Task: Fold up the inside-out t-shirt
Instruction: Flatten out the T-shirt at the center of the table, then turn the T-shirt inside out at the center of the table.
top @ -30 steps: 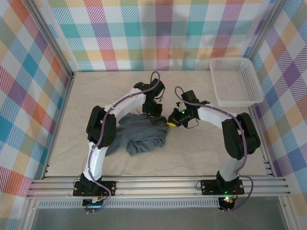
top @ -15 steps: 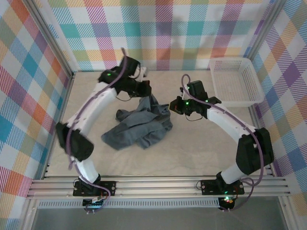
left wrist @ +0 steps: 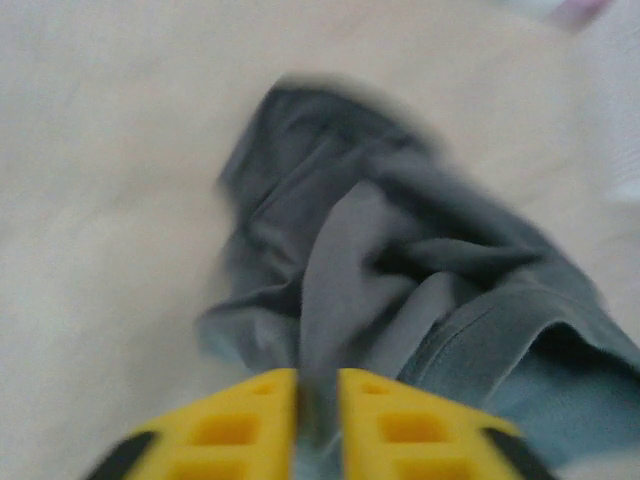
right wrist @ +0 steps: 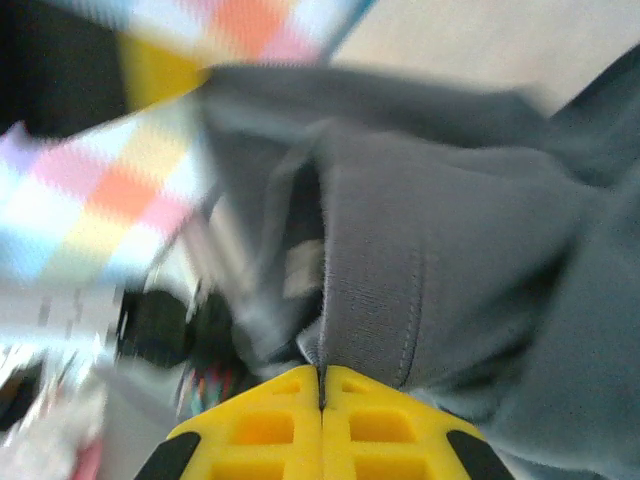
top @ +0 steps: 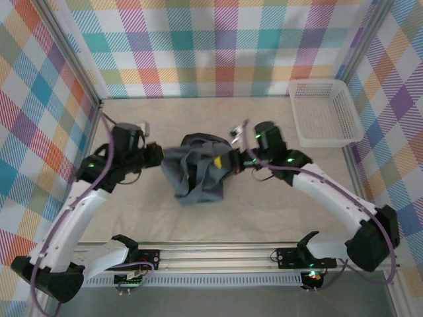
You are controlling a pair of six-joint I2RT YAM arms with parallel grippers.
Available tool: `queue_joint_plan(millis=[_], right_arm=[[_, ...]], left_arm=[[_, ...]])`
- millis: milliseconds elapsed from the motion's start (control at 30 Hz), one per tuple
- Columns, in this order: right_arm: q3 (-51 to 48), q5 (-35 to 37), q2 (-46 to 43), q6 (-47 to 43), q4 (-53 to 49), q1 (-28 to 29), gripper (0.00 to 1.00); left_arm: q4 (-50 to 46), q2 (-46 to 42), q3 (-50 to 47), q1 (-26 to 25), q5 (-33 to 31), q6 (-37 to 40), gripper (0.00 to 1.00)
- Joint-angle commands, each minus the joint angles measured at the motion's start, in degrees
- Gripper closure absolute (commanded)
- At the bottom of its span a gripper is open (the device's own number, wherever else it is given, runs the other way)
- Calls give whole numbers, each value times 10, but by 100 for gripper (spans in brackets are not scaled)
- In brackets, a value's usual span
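The slate blue-grey t-shirt (top: 196, 170) hangs bunched and crumpled between both arms above the middle of the table. My left gripper (top: 158, 155) is at its left edge, shut on a fold of the cloth (left wrist: 330, 290) that runs between its yellow fingers (left wrist: 235, 425). My right gripper (top: 228, 160) is at the shirt's right edge, its yellow fingers (right wrist: 270, 425) pressed together on a hemmed edge of the shirt (right wrist: 400, 290). The lower part of the shirt sags toward the table.
A white mesh basket (top: 324, 112) stands at the back right corner. Checked walls (top: 218, 46) close in the table on three sides. The beige table top (top: 264, 211) lies bare in front of the shirt.
Both arms have swung toward the near side, carrying the shirt off the table. The left gripper moved from the middle to the left; the shirt now hangs bunched between the grippers.
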Motion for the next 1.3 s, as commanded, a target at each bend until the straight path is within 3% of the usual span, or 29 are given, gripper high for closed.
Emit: queue_joint_plan(millis=[0,33,100,233,400,433,500,600,667,700,733,767,800,833,967,1100,1267], right_arm=[[-11,-70,24,-21,-57,9,68],[-5,-32,23,4,-55,6,60],[9,49,25,54,-45,-11,56],[35,179,80,140,-37,-46,57],[137,179,219,101,-99,-30,40],[156,179,243,89,-112,-22,31],[184,186,285,70,-135,-3,23],[205,172,330,76,-139,7,28],[210,161,337,81,-133,7,53],[207,161,332,83,-128,6,65],[199,163,322,83,-123,5,82],[189,176,305,87,-121,1,95],[172,190,287,91,-118,-4,100],[142,202,258,98,-106,-13,100],[-41,217,124,120,-33,-51,100],[-176,203,66,71,-13,-34,99],[-173,231,-25,24,-69,-28,66]], left_arm=[[-21,-21,-51,11,-16,-41,54],[-9,-24,-55,11,-2,-43,49],[24,-12,-53,11,33,-44,43],[59,78,-17,-7,103,-34,41],[45,205,22,-25,83,27,36],[39,233,33,-24,84,35,30],[39,285,48,-26,104,44,18],[46,356,69,-33,106,52,8],[56,391,80,-37,89,55,8],[61,402,84,-37,82,53,13],[64,411,88,-35,77,53,34],[65,416,93,-32,79,51,63],[68,413,95,-27,88,49,94],[76,401,96,-19,107,45,100],[129,321,95,20,236,15,100],[172,283,117,18,353,-10,100],[143,264,135,-6,372,13,100]])
